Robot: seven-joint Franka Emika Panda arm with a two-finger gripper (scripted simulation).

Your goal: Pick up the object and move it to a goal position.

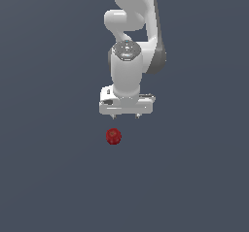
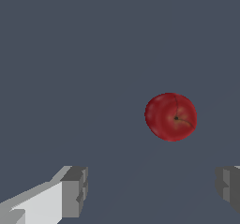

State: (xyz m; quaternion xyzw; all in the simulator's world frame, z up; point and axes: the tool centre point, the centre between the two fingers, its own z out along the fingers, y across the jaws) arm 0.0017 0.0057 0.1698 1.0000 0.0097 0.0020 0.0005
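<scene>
Plain dark slate-grey ground [image 1: 48, 177] fills both views, unmarked and evenly lit. Against it, in the exterior view, a white arm [image 1: 129, 56] is seen coming down from the upper edge, with a grey joint cap on its wrist and a broad white gripper [image 1: 125, 115] at its lower end. Only the short pale grey tips of the fingers [image 1: 113, 116] can be made out below the gripper body there.

The object [image 1: 113, 136], a small dark red rounded lump, is seen lying on the ground just below the gripper and slightly toward the exterior view's left of the gripper's middle. It is much narrower than the gripper body. No contact between the two is shown; a strip of bare ground separates them.

In the wrist view the object [image 2: 170, 117] appears as a glossy red ball with a small dark dimple and faint seams radiating from it. The two grey finger pads [image 2: 75, 192] are seen well apart from each other, with nothing held between them. The object lies beyond the fingertips, outside the gap, nearer to the pad at the picture's edge [image 2: 229, 188] than to the other one.
</scene>
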